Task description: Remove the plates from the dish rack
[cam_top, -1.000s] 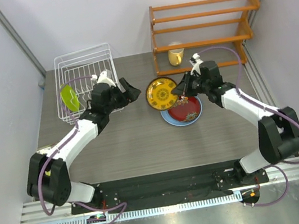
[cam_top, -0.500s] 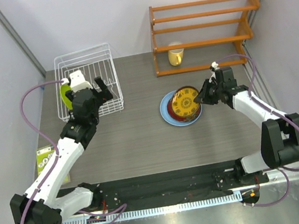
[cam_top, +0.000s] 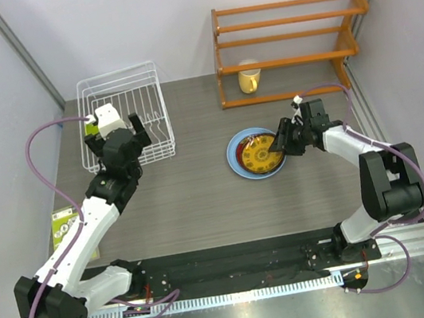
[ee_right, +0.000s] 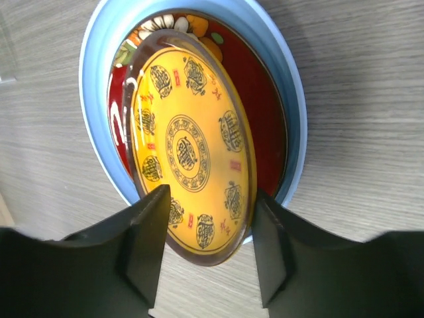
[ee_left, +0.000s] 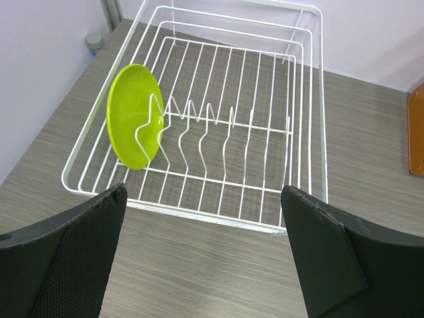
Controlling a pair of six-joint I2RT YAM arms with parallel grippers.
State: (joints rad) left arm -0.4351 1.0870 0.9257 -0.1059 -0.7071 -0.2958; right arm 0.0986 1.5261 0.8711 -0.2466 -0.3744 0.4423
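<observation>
Lime green plate (ee_left: 134,116) was the only one in the dish rack (cam_top: 119,93), upright on edge against the left-most divider prong, at the rack's left end. Rack sat at the far left of the desk (cam_top: 202,201).

The other three plates were stacked on the desk right of centre: light blue plate (ee_right: 295,112) at the bottom, dark red patterned plate (ee_right: 268,126) in it, amber-yellow plate (ee_right: 192,152) on top. The amber one was tilted, not lying flat.

Right pincer (ee_right: 211,195) was at the stack's right edge, jaws apart, one finger either side of the amber plate's rim. Not clamped on it as far as the wrist view showed; whether a finger touched the rim I couldn't tell.

Left pincer (ee_left: 204,192) hovered just near of the rack's near wall, jaws wide apart, nothing between them, green plate ahead and to its left.

Around that: orange wooden shelf (cam_top: 281,35) at the far right, yellow mug (cam_top: 249,79) on its bottom level, well apart from the stack. Small green-and-white packet (cam_top: 63,224) at the desk's left edge, beside the left arm.
</observation>
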